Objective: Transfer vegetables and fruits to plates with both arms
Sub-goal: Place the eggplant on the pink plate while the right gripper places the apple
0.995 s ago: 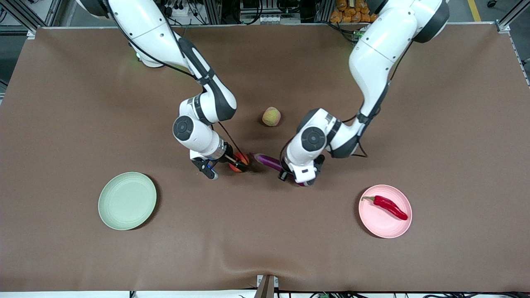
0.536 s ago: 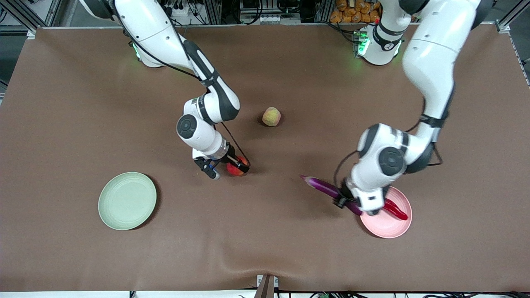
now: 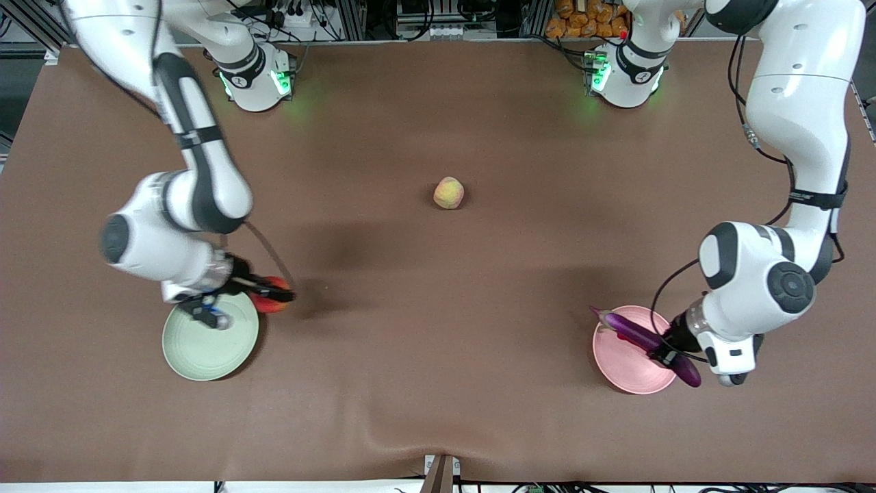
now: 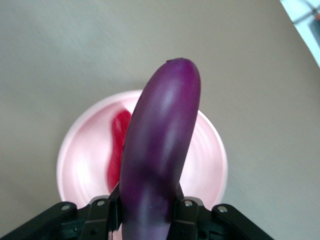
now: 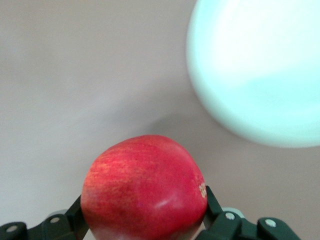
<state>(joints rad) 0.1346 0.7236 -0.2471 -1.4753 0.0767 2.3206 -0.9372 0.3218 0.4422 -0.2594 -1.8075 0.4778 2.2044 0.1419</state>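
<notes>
Left gripper (image 3: 667,356) is clamped on the long slim glossy purple eggplant (image 3: 647,337), held in the air over the round shallow pale pink plate (image 3: 619,366). The eggplant's long axis runs diagonally across the plate, its pointed stem end toward the table's middle and its rounded end past the rim nearest the left arm's end of the table. A shiny red chili pepper (image 4: 118,155) is seen lying in the pink plate directly under the eggplant, mostly hidden by it.

Right gripper (image 3: 263,294) is closed on the small round red apple-like fruit (image 3: 272,302), held over the brown table covering (image 3: 438,383) just beside the rim of the round shallow pale green plate (image 3: 198,352).

A round yellowish-green, pink-blushed peach-like fruit (image 3: 448,192) is noted alone on the covering near the table's middle, well apart from both plates.
</notes>
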